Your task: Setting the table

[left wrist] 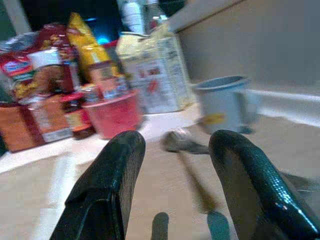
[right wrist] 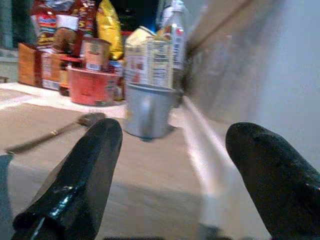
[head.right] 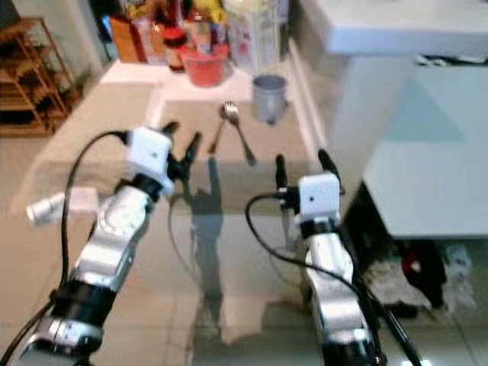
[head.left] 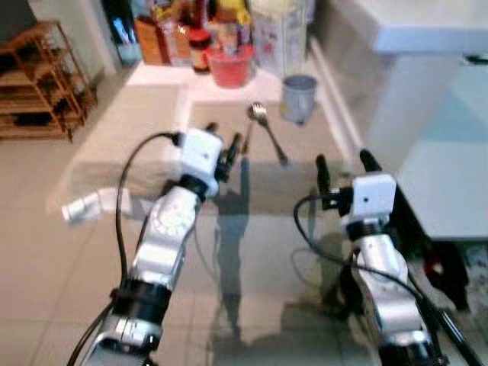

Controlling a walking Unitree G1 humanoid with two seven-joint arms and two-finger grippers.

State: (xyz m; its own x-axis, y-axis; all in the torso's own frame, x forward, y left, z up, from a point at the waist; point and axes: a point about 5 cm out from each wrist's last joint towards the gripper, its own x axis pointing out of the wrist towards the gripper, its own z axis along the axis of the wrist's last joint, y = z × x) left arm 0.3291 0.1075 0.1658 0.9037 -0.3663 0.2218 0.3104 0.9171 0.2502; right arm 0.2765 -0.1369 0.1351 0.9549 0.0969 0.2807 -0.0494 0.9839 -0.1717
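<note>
A metal spoon (head.left: 259,114) and a second utensil (head.left: 248,139) lie together on the tabletop, heads near a grey-blue mug (head.left: 299,97). A red bowl (head.left: 229,67) stands behind them among food packages. My left gripper (head.left: 224,134) hovers just short of the utensils, open, with nothing between its fingers; in the left wrist view the spoon (left wrist: 180,142) lies beyond the gap. My right gripper (head.left: 343,158) is open and empty over the table's right side, facing the mug (right wrist: 146,110) along the wall edge.
Jars, bottles and food packages (head.left: 191,27) crowd the table's far end. A small white object (head.left: 84,207) lies at the left table edge. A wooden shelf (head.left: 38,80) stands on the left, and a white counter (head.left: 427,30) and cabinet (head.left: 450,168) stand on the right.
</note>
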